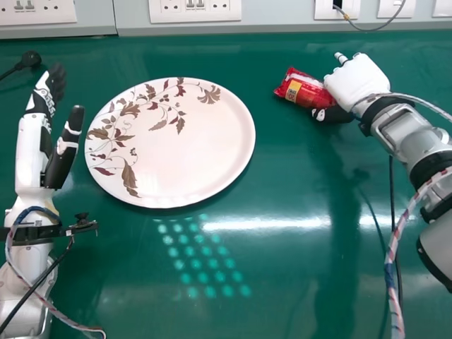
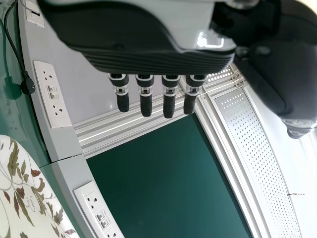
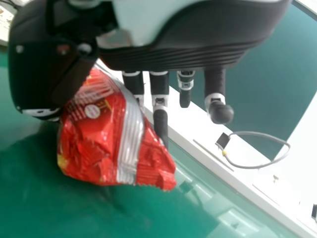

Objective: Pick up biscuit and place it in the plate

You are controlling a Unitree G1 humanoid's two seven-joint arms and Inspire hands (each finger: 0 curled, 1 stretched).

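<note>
- The right robot hand [image 1: 358, 79] was grasping the crinkled red plastic biscuit packet [image 1: 300, 90], with its black thumb on one side and fingers on the other.
- The packet lay on that hand's left side, one end at the grip and the other pointing out toward the plate; whether it touched the counter could not be told.
- The left robot hand [image 1: 44, 104] was released, its black fingers extended and its thumb apart from them.
- The large round white plate with brown leaf patterns [image 1: 201, 155] sat between the two hands, just beside the left one and well apart from the right one, on the glossy green counter [image 1: 282, 282].
- A round black plug [image 1: 30, 59] was beyond the left hand, slightly to its left.
- A white rectangular socket panel [image 1: 194, 10] was farther off, beyond both hands.
</note>
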